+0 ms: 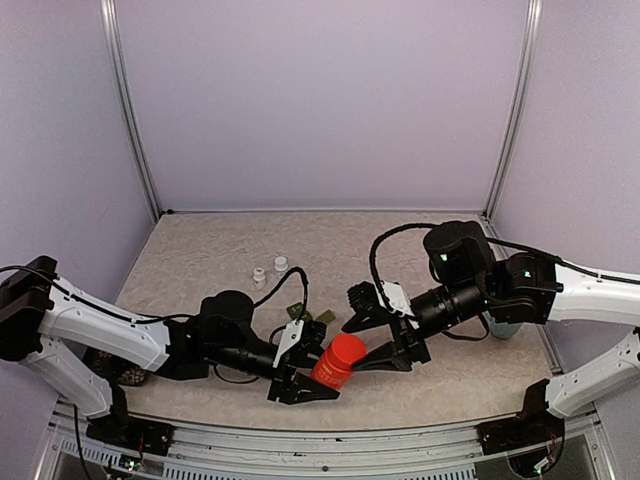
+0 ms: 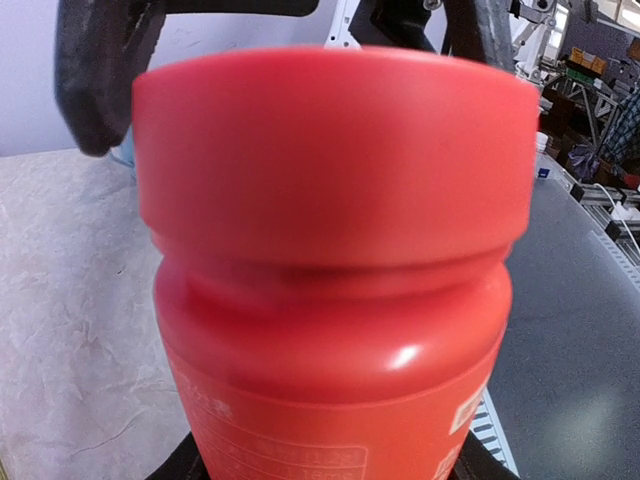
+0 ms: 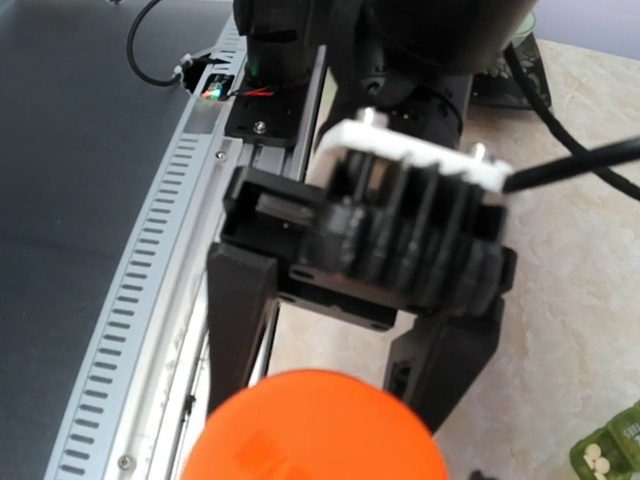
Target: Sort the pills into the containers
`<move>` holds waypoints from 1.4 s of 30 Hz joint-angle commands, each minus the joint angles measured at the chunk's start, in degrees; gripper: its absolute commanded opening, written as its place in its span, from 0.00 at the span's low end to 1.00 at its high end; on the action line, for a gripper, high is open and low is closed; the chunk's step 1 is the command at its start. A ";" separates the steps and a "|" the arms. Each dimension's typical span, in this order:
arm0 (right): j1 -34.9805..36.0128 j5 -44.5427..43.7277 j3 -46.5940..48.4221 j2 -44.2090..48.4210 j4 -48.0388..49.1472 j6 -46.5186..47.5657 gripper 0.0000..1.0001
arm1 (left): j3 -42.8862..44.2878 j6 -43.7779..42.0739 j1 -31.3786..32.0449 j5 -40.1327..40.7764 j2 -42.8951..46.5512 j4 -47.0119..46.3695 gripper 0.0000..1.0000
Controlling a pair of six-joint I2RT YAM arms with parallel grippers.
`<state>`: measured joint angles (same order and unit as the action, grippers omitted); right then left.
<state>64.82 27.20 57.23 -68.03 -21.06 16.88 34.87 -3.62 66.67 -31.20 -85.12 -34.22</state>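
Holds a red bottle (image 1: 338,364) in the left tool (image 1: 322,371), both fingers clamped on the bottle's body below the cap (image 1: 347,347). Carries it tilted, cap toward the right arm, near the front edge of the surface (image 1: 200,250). Fills nearly the whole left wrist view with that bottle, a pale label low on its side.

Has the right tool (image 1: 355,347) at the cap, 1 dark finger on each side. Shows those 2 fingers (image 2: 95,80) in the left wrist view just behind the cap's rim, left and right. Cannot tell whether they press the cap or only flank it.

Looks from the right wrist straight at the left tool's black body and its 2 fingers (image 3: 240,320) running down past the orange-red cap.

Finds the containers (image 1: 322,318), a small green strip, on the surface just behind the bottle, between the 2 tools and touched by neither. Catches 1 corner of the strip at the lower right of the right wrist view, with pale round pieces (image 3: 596,460) inside a compartment.

Has 2 small white objects (image 1: 260,277) farther back on the surface, close together, well apart from both tools.
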 commanded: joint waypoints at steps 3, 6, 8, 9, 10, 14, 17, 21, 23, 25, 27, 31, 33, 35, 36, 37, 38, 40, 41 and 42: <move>0.60 -1.05 -1.29 -0.18 1.15 -2.04 0.60 | 0.20 0.88 -0.35 4.57 1.23 -1.73 0.36; 0.57 -1.45 -1.70 -0.20 1.74 -3.49 0.58 | 0.17 1.10 -0.18 8.15 1.77 -1.29 0.37; 0.57 -1.99 -1.94 -0.17 2.49 -5.03 0.56 | 0.08 1.10 0.12 10.28 2.12 -1.12 0.37; 0.58 -2.13 -2.09 -0.22 2.73 -5.63 0.54 | 0.03 1.03 0.32 11.60 2.41 -1.05 0.37; 0.61 -2.40 -2.12 -0.30 2.91 -6.16 0.52 | 0.02 0.95 0.52 12.85 2.63 -0.91 0.37; 0.63 -3.25 -2.36 -0.48 3.10 -7.55 0.46 | -0.31 0.78 1.12 16.97 3.28 -0.82 0.37; 0.61 -4.28 -3.08 -0.35 3.62 -8.49 0.46 | -0.50 0.94 1.50 19.55 3.91 -0.81 0.37; 0.63 -7.52 -3.37 -0.64 4.11 -10.41 0.44 | -0.15 0.94 2.92 27.08 4.54 0.09 0.39; 0.60 -9.30 -3.44 -1.09 4.33 -11.72 0.44 | 0.48 0.79 4.12 32.05 4.61 1.02 0.38; 0.64 -11.58 -3.37 -1.79 4.53 -13.74 0.44 | 1.14 0.79 5.28 36.65 4.35 1.69 0.39; 0.66 -13.10 -3.19 -2.58 4.60 -16.14 0.43 | 1.70 0.38 6.71 41.24 3.82 1.85 0.39; 0.66 -13.99 -3.24 -3.91 5.36 -20.29 0.43 | 3.25 -1.54 10.29 50.52 1.65 2.34 0.39; 0.68 -14.74 -3.19 -4.28 5.69 -22.32 0.42 | 4.06 -2.57 12.34 55.19 0.34 2.02 0.38; 0.66 -16.00 -3.05 -4.38 5.69 -24.48 0.42 | 4.55 -3.01 13.43 58.88 -0.76 1.63 0.37; 0.71 -16.36 -3.08 -4.31 5.79 -25.50 0.42 | 4.71 -3.12 13.76 60.24 -1.01 1.43 0.37; 0.74 -16.90 -3.05 -4.26 5.82 -26.71 0.42 | 4.82 -2.95 13.95 61.43 -1.27 1.28 0.37; 0.75 -17.87 -2.90 -4.29 5.73 -27.96 0.42 | 4.99 -2.81 14.11 62.59 -1.51 1.14 0.37; 0.96 -20.16 -2.43 -4.43 5.02 -30.34 0.42 | 5.55 -2.45 14.39 65.65 -2.07 1.41 0.37; 1.19 -21.57 -2.02 -4.66 4.55 -31.29 0.42 | 5.74 -2.45 14.63 66.97 -2.33 1.43 0.37; 1.53 -22.48 -1.77 -4.85 4.38 -31.93 0.43 | 6.07 -2.46 14.77 67.87 -2.67 1.54 0.37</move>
<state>64.90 9.65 54.85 -71.37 -15.33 -9.26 37.23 -4.97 80.40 29.02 -87.20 -27.81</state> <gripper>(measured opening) 0.499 0.531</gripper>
